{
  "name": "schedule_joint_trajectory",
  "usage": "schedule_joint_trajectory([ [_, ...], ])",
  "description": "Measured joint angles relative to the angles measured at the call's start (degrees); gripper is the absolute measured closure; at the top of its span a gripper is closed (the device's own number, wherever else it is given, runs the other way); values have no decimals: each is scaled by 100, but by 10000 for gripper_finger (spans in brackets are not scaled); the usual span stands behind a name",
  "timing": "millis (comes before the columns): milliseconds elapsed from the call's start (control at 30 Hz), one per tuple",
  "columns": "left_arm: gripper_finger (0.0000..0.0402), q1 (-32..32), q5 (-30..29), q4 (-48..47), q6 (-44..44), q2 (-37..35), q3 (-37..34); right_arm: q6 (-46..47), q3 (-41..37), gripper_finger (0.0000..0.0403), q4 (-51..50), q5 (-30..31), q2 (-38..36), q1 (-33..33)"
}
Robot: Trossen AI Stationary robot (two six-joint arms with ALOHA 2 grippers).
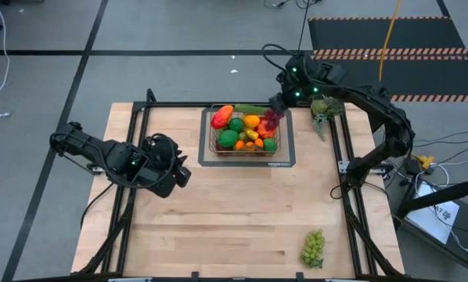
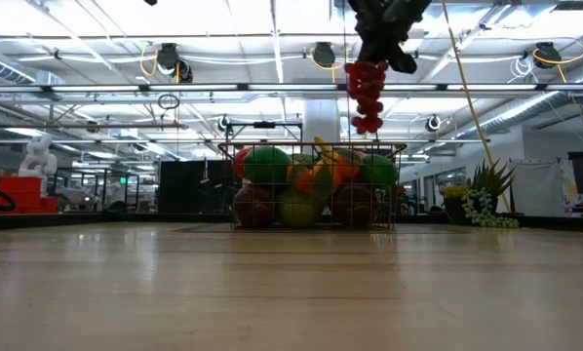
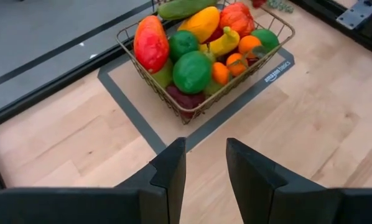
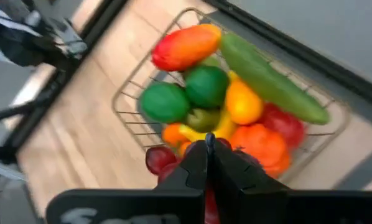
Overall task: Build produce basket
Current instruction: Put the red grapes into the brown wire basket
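High view shows the right gripper [image 1: 278, 110] hanging over the right end of the basket [image 1: 245, 146], which sits on a grey mat [image 1: 284, 160] near the table's [image 1: 218, 227] far edge, about mid-width. Its jaws are shut tight on the stem of a red grape bunch [image 2: 367, 95], which dangles clear above the rim in the low view. To do this step well, I would lower the bunch until it rests on the piled fruit before letting go, and aim it at the gap by the right wall so it does not roll off the heap. The left gripper [image 3: 204, 163] waits over the table's left side, jaws a little apart and holding nothing. By count: one basket, one mat, one red bunch in the air, one green grape bunch [image 1: 313, 248] near the table's front right corner, and one spiky green piece [image 1: 325, 110] at the right edge. Inside lie a cucumber [image 4: 270, 78], a mango [image 4: 186, 46], three green round fruits and several orange and red pieces I cannot count exactly.
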Motion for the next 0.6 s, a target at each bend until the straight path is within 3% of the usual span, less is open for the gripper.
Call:
schedule_joint_trajectory([
  [233, 286, -4, 58, -12, 217, 0, 0, -765, 0, 401, -373, 330, 83, -46],
  [600, 286, -4, 66, 56, 164, 0, 0, -1664, 0, 401, -122, 1574, 88, -37],
])
